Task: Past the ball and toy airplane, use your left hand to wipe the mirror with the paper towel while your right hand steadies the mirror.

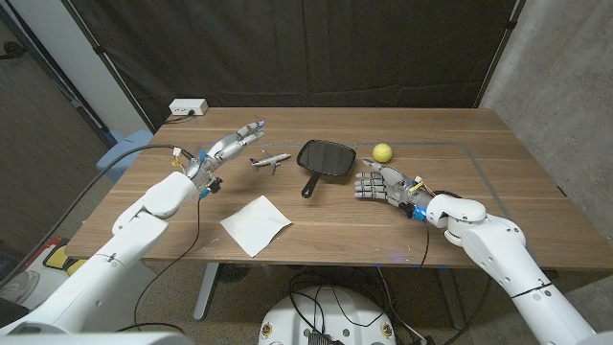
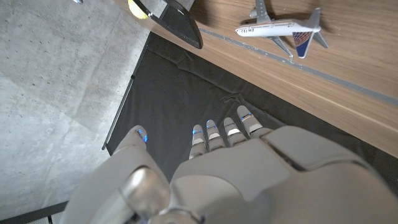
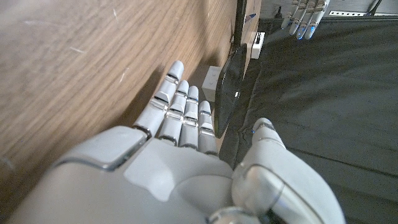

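The black-framed hand mirror (image 1: 326, 156) lies on the table's middle, its handle pointing toward the near edge. A white toy airplane (image 1: 270, 161) sits just left of it and a yellow ball (image 1: 382, 151) just right of it. The white paper towel (image 1: 256, 224) lies flat nearer the front edge, untouched. My left hand (image 1: 228, 146) hovers left of the airplane with fingers stretched out, holding nothing. My right hand (image 1: 381, 185) is right of the mirror's handle, fingers spread toward it, a small gap between. The left wrist view shows the airplane (image 2: 280, 29) and the mirror (image 2: 179, 23) beyond my left hand (image 2: 236, 168).
A white power strip (image 1: 188, 107) sits at the table's far left corner. A dark curtain hangs behind the table. In the right wrist view the mirror's edge (image 3: 231, 78) stands just past my right hand (image 3: 186, 143).
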`<action>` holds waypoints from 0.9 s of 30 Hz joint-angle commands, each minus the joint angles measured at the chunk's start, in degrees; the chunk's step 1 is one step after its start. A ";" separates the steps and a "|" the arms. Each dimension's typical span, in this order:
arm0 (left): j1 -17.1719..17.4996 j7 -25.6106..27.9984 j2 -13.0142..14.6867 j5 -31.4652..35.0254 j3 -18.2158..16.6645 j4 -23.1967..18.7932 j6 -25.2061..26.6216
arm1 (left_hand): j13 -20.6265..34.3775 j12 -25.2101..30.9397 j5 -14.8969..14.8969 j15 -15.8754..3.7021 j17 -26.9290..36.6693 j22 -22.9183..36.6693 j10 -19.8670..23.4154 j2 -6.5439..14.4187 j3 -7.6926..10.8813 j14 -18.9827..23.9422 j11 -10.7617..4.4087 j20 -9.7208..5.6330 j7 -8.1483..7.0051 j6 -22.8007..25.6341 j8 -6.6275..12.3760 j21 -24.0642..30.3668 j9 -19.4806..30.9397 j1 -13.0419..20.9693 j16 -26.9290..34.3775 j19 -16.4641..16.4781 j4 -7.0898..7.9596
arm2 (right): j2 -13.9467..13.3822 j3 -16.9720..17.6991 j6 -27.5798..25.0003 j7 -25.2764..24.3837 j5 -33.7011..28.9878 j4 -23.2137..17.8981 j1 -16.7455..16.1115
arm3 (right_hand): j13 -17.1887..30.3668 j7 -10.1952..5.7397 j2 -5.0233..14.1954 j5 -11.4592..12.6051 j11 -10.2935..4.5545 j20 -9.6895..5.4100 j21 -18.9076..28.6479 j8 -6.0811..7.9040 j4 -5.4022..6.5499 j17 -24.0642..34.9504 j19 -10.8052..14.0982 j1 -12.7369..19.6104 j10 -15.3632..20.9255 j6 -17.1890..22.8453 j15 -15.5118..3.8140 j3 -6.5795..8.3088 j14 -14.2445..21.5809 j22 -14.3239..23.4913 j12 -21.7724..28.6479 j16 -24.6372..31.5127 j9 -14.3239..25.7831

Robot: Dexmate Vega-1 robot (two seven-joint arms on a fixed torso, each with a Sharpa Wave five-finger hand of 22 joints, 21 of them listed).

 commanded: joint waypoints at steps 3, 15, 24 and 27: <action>-0.22 -4.28 3.69 2.47 -0.45 -1.63 -0.17 | 0.14 0.07 -0.36 -2.74 0.02 0.19 2.13 -0.05 0.37 1.82 -0.48 0.03 0.04 3.73 1.09 -0.53 0.15 2.08 0.13 0.74 -1.47 | -1.10 -1.78 -5.98 5.93 3.64 1.26 3.88 | 0.28 1.49 0.50 -0.12 0.27 -0.14 1.18 -0.26 0.09 0.19 2.16 0.55 1.49 0.72 0.19 0.56 1.92 0.35 -0.14 0.19 0.23; 3.45 -5.47 7.25 5.53 -3.03 -6.84 1.49 | 0.18 0.02 -1.13 -3.43 0.05 0.25 6.06 -1.38 0.76 6.26 -1.46 0.67 0.41 8.10 1.26 -0.89 0.19 6.64 0.49 2.66 -4.78 | -0.23 -3.98 -7.17 8.17 4.45 2.76 6.13 | 0.29 2.39 0.57 -0.15 1.01 -0.37 2.62 -0.44 0.02 0.19 5.14 0.79 2.65 1.26 0.56 0.91 3.90 0.46 -0.35 0.17 0.24; 8.30 -4.94 9.33 8.87 -6.64 -11.67 3.25 | 0.39 0.01 -1.61 -3.77 0.32 0.40 10.59 -3.48 1.34 11.17 -1.70 2.04 0.49 13.87 1.98 -1.02 0.29 13.37 0.87 5.29 -9.00 | 1.78 -5.75 -6.71 9.68 5.33 4.89 7.23 | 0.29 2.58 0.37 -0.16 1.03 -0.83 2.51 -0.63 -0.27 0.15 4.59 1.16 2.20 1.19 0.23 1.10 3.42 0.45 -0.85 -0.33 0.25; 9.92 -5.51 10.11 9.61 -8.00 -13.50 4.21 | 0.48 0.14 -1.60 -4.47 0.46 0.46 12.55 -4.02 1.58 13.39 -1.64 2.07 0.60 15.88 2.22 -1.05 0.32 15.68 1.26 6.12 -9.86 | 2.82 -5.94 -6.54 9.94 6.03 5.49 7.13 | 0.29 2.65 0.23 -0.17 1.05 -0.91 2.51 -0.73 -0.46 0.13 4.52 1.38 1.90 1.04 0.29 1.17 3.37 0.43 -1.07 -0.42 0.25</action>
